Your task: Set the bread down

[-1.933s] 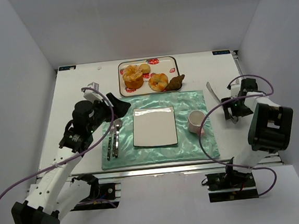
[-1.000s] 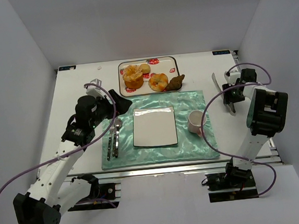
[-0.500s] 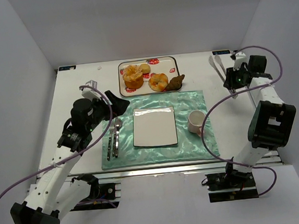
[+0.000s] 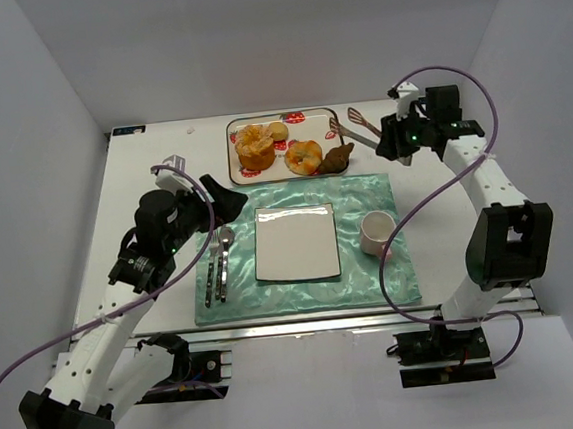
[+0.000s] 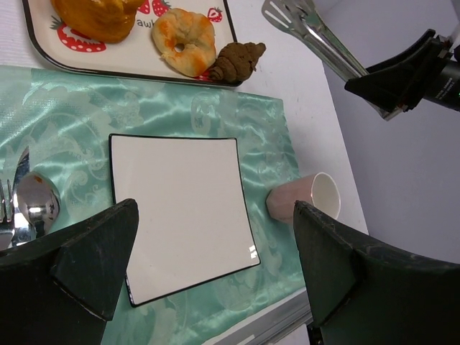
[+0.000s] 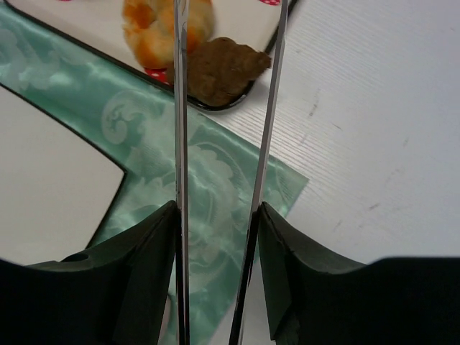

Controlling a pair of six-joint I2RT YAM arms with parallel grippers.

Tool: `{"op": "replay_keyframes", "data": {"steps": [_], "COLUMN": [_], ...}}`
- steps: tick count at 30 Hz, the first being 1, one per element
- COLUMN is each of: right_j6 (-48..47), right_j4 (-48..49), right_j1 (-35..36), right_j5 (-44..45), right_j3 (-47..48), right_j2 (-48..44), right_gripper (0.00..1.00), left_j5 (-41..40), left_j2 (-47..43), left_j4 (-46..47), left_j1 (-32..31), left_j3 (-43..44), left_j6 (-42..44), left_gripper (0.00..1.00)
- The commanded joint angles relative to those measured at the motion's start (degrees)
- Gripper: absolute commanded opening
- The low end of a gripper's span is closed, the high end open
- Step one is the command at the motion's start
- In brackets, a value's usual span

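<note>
Overhead, the bread [image 4: 254,147] sits on a strawberry-print tray [image 4: 319,131] at upper centre, with a dark brown roll [image 4: 339,156] at the tray's right end. The right gripper [image 4: 395,138], upper right, is clamped on metal tongs [image 6: 180,108]; its wrist view shows the tong arms apart, the roll between them. The left gripper [image 4: 227,198] is spread wide; its wrist view frames a white square plate [image 5: 183,208] and a cup [image 5: 309,198]

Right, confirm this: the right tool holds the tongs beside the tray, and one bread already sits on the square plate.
Wrong on the plate. The square plate is bare; the breads all lie on the tray, as the top external view shows. The right tool does hold the tongs beside the tray.
</note>
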Motion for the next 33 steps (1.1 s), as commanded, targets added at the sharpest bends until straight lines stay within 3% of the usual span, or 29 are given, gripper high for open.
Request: {"op": "replay_keyframes", "data": {"steps": [1,15,33], "right_j6": [0.7,-1.0,-1.2], "right_j4": [-1.0,-2.6,-2.2], "right_j1": [3.8,10.3,12.2], "right_j5": [-0.4,1.3,9.4], "right_j3": [2.7,9.7,11.8], "right_j2": [-0.4,12.1,15.7], "right_gripper": [0.51,0.51,0.53], "left_j5": [-1.2,-3.1,-3.1], "left_j2": [-2.3,-5.4,-5.0], "left_j4": [-0.9,-4.1,-3.4], "left_j1": [0.2,0.2,0.2], "left_j3": [0.8,0.9,0.4], "left_j6": [0.2,-0.7,-1.2], "left_gripper": [0.98,0.98,0.98]}}
